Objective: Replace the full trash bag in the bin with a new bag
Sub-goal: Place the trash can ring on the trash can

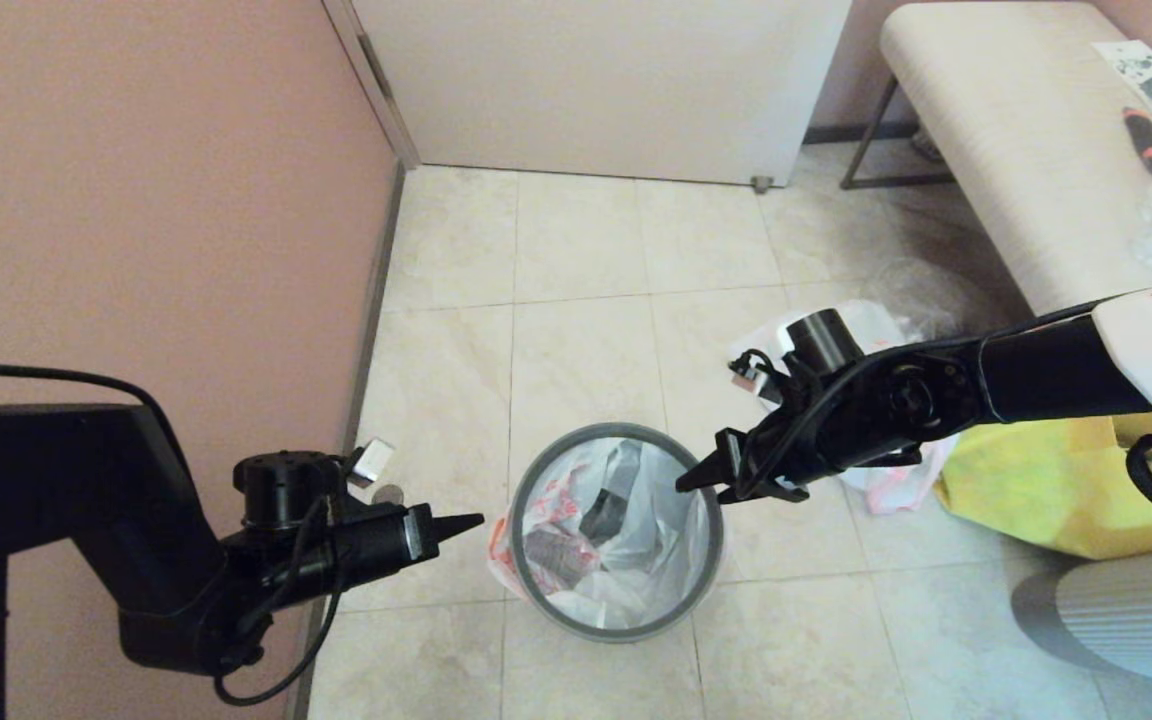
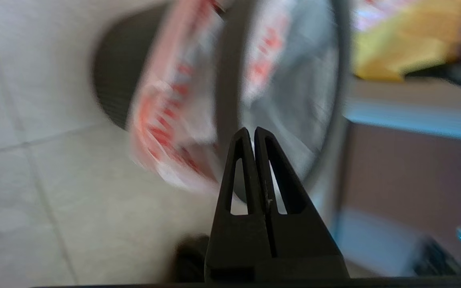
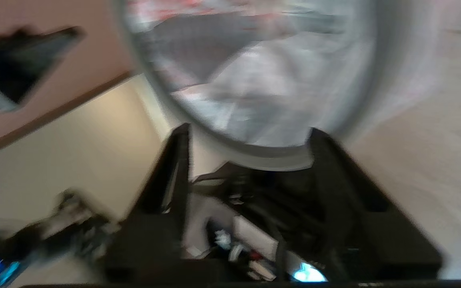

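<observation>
Bin point(image 1: 617, 612) with bag point(image 1: 576, 535) between claws: left claw point(image 1: 471, 521) pressed together, empty; right claw point(image 1: 698, 478) parted over rim.

Bin point(image 1: 701, 590): matt black plastic wall, finely ribbed in left wrist view; smooth grey hoop at rim. Bag point(image 1: 626, 545) lining it, between the two sets of jaws: thin, crinkled, semi-glossy white film, red-orange print. Yellow tote point(image 1: 1036, 490) behind right gripper point(image 1: 698, 478): soft matt cloth. Grippers: matt black plastic. Floor point(image 1: 586, 260): polished beige stone tile.
</observation>
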Controlling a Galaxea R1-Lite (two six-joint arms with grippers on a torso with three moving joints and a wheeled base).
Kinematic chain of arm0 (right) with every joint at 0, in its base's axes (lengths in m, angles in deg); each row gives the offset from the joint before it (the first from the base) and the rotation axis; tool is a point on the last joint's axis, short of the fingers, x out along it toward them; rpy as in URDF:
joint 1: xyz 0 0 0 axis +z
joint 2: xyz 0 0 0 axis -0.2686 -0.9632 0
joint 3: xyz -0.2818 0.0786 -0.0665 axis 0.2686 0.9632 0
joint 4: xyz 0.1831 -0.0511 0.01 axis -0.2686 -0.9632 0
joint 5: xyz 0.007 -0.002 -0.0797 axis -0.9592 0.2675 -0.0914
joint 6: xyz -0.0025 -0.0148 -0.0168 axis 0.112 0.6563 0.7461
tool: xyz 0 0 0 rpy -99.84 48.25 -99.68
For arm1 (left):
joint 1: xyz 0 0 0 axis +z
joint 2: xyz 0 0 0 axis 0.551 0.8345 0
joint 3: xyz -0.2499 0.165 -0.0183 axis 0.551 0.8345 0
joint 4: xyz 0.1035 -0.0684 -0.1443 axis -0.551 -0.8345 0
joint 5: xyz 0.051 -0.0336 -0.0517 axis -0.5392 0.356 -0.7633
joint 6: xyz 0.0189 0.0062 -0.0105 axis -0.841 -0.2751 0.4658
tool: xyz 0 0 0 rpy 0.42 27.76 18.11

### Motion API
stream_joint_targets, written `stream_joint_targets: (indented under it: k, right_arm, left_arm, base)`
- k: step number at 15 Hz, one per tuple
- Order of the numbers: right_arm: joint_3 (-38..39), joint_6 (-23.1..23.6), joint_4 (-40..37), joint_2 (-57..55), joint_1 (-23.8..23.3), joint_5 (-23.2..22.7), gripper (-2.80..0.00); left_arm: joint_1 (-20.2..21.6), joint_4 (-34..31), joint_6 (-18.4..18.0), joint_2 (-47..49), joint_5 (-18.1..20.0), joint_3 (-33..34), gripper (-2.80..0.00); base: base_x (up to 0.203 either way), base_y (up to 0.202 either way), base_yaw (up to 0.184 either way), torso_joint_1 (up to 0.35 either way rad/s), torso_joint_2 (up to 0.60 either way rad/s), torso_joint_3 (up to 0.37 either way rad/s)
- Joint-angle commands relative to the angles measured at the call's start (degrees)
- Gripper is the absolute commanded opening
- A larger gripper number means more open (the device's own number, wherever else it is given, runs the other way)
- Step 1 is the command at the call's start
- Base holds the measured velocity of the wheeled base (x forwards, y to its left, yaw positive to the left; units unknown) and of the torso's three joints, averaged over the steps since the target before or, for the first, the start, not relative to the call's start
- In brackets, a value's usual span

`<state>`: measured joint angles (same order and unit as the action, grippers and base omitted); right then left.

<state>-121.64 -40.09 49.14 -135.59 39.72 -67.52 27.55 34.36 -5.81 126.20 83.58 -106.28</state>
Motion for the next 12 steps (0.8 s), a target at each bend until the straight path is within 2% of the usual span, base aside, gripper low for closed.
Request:
stream_joint_targets:
  k: [1, 3, 5, 6, 9, 12]
  right_arm:
    - [0.5, 0.5, 0.4, -1.9, -1.2, -4.4, -2.80]
    - [-0.2, 4.5, 0.6, -5.5, -1.5, -5.7, -2.80]
    - [-1.5, 7.9, 1.3, -9.6, -1.8, -6.0, -2.80]
    - [-2.2, 9.2, 2.9, -11.3, -2.6, -6.4, -2.80]
    - [-2.3, 11.8, 4.6, -11.6, -6.0, -12.5, -2.80]
    - [-2.5, 13.7, 4.8, -12.2, -7.4, -13.2, -2.80]
  left_arm:
    - [1.3, 2.4, -0.4, -1.0, 5.7, 2.1, -2.80]
    - [1.7, 8.4, -1.5, 1.3, 9.0, 4.5, -2.80]
    - [1.3, 14.5, -1.8, 3.4, 9.5, 6.1, -2.80]
    - [0.9, 15.1, -1.8, 4.2, 9.5, 6.0, -2.80]
    - [0.0, 15.2, -1.8, 5.1, 9.5, 2.9, -2.80]
    - [-2.4, 11.8, -1.7, 5.5, 9.4, -4.0, -2.80]
  base:
    - [0.000, 0.000, 0.000, 0.000, 0.00, 0.000]
    - [0.000, 0.000, 0.000, 0.000, 0.00, 0.000]
    - [0.000, 0.000, 0.000, 0.000, 0.00, 0.000]
    - [0.000, 0.000, 0.000, 0.000, 0.00, 0.000]
    - [0.000, 0.000, 0.000, 0.000, 0.00, 0.000]
    - [0.000, 0.000, 0.000, 0.000, 0.00, 0.000]
